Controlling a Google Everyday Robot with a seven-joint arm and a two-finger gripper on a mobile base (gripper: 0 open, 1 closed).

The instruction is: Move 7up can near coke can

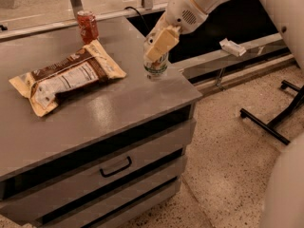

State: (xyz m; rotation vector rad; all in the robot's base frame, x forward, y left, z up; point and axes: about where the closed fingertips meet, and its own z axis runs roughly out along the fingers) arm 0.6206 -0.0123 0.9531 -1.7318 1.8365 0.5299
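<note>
The 7up can (156, 68), white and silver with green lettering, is near the right edge of the grey countertop (118, 108). My gripper (158, 49) comes down from the upper right and is shut on the can's upper part, with a cream finger (161, 42) covering its top. The can's base is just above the surface. The coke can (88, 26), red with a silver top, stands upright at the back of the counter, well to the left of the 7up can.
A brown-and-cream snack bag (66, 77) lies flat on the counter between the cans and the front-left. Drawers with a black handle (116, 166) are below. A black stand leg (273, 122) is on the floor at right. A small white object (232, 46) lies on a ledge behind.
</note>
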